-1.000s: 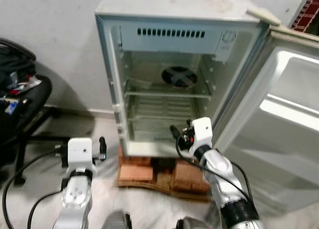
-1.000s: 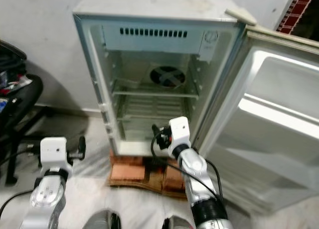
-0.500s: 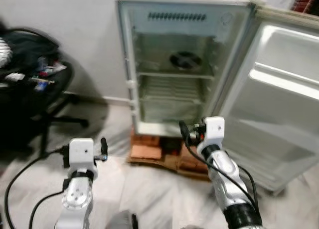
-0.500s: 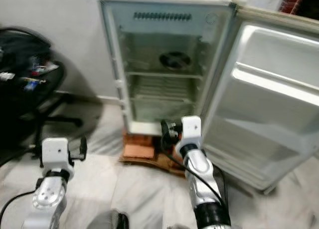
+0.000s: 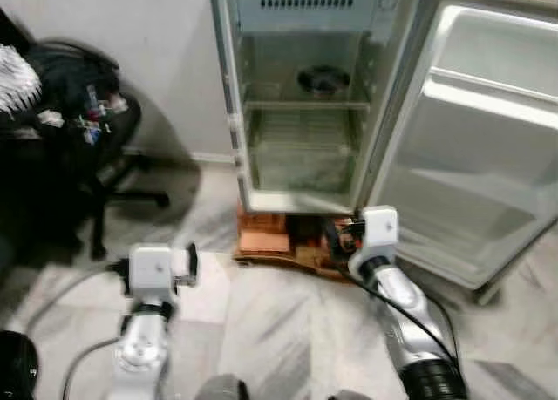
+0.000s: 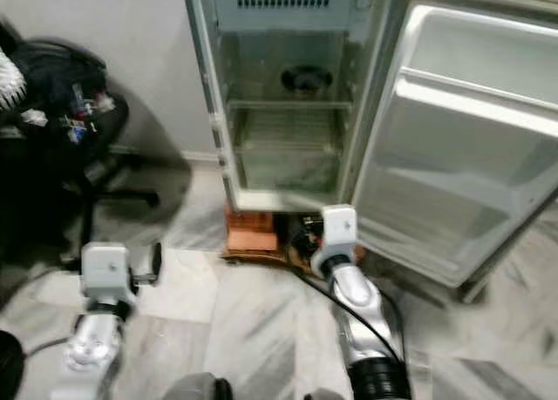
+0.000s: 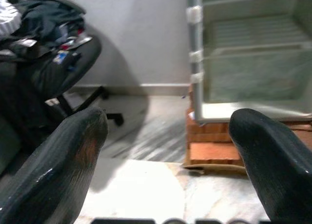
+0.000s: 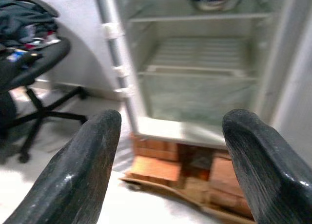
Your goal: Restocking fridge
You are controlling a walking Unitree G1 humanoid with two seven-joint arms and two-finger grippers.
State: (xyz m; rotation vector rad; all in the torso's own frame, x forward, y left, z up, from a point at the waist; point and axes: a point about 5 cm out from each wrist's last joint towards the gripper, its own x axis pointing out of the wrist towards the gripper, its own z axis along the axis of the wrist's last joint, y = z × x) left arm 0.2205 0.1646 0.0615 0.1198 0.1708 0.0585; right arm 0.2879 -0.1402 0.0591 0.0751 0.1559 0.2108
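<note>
The fridge (image 5: pixel 301 95) at upper centre of the frame stands open with a bowl on its upper shelf, its door (image 5: pixel 475 147) swung wide at right, bricks (image 5: pixel 261 234) under it and an office chair (image 5: pixel 78 147) crowding the left.

L hand (image 7: pixel 165 151) open, fridge (image 7: pixel 248 72) ahead

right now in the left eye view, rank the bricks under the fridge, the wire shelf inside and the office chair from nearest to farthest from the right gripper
1. Bricks: just beside the right gripper, under the fridge.
2. Wire shelf: up inside the open fridge, beyond the bricks.
3. Office chair: far off on the robot's left, against the wall.
</note>
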